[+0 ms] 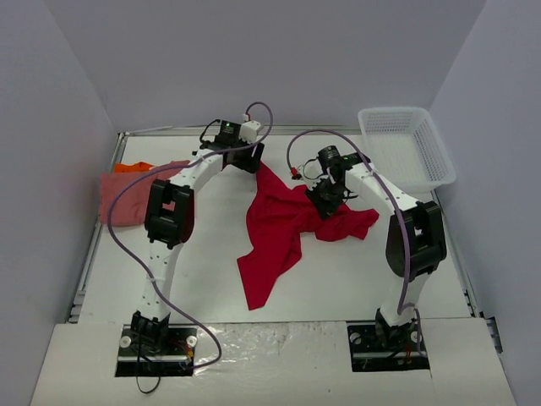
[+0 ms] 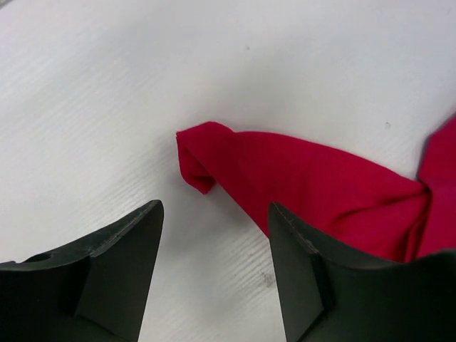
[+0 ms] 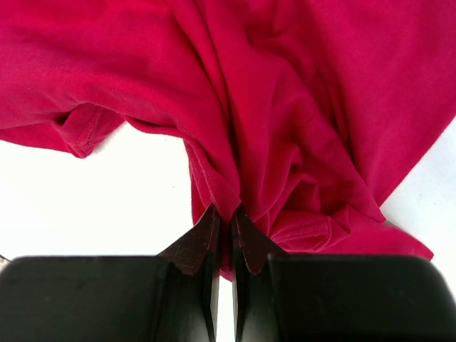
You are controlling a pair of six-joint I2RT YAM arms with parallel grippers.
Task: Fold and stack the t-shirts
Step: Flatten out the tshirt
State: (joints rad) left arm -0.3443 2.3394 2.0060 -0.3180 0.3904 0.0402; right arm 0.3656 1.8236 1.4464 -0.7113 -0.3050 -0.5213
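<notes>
The bright red t-shirt (image 1: 279, 228) lies crumpled and stretched in the middle of the table. My right gripper (image 1: 325, 199) is shut on a fold of it (image 3: 235, 192), and the cloth bunches up in front of the jaws. My left gripper (image 1: 249, 156) is open over the shirt's far corner; in the left wrist view that rolled red corner (image 2: 203, 160) lies just ahead of the gripper (image 2: 214, 214), with bare table between the fingers. The salmon pink t-shirt (image 1: 127, 194) lies folded at the far left, with the orange t-shirt (image 1: 133, 167) showing behind it.
A white plastic mesh basket (image 1: 406, 148) stands at the back right corner. Grey walls close in the table on the left, right and back. The arms' cables loop over the table.
</notes>
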